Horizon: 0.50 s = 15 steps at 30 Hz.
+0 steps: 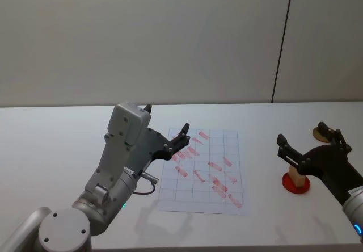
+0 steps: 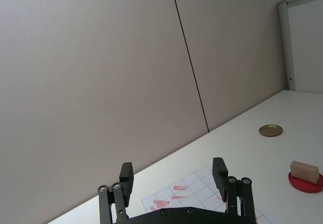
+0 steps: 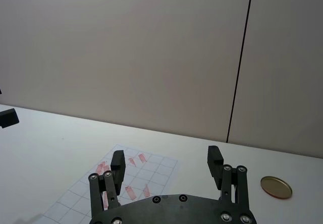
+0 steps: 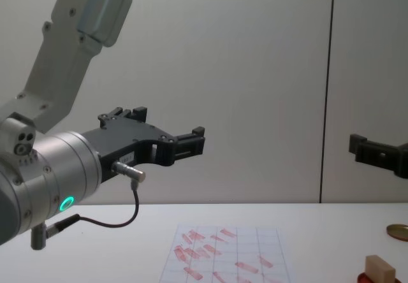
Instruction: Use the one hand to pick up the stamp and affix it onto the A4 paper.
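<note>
Held black fingered right gripper (image 1: 301, 134) open, empty, above small tan wooden stamp (image 1: 295, 175) by tabletop's (image 1: 68, 150) right edge; left gripper (image 2: 172, 169) likewise over white gridded A4 paper (image 1: 204, 169).

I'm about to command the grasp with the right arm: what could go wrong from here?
The stamp sits on the red pad; an off-centre close by the open right gripper could tip it. The left gripper hangs above the A4 paper, on its left side, so the carry may clash there.
</note>
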Available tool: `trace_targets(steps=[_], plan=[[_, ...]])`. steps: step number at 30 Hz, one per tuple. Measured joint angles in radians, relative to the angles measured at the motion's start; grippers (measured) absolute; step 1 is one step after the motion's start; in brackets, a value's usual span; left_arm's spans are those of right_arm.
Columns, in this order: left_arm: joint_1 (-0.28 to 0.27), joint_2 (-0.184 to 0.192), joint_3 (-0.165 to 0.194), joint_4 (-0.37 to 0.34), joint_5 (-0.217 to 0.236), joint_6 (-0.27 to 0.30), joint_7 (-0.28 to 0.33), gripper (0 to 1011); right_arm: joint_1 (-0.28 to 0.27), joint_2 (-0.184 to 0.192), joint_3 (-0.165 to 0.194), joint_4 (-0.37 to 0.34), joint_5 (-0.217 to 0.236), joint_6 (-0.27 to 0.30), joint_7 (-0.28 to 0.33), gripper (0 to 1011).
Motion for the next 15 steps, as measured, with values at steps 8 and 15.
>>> trace_targets(steps=[8, 15], plan=[[0.000, 0.000, 0.000, 0.000, 0.000, 0.000, 0.000, 993, 0.000, 0.000, 0.000, 0.000, 0.000, 0.000, 0.000, 1001], [0.000, 0.000, 0.000, 0.000, 0.000, 0.000, 0.000, 993, 0.004, -0.002, 0.002, 0.008, 0.004, 0.006, 0.003, 1001]])
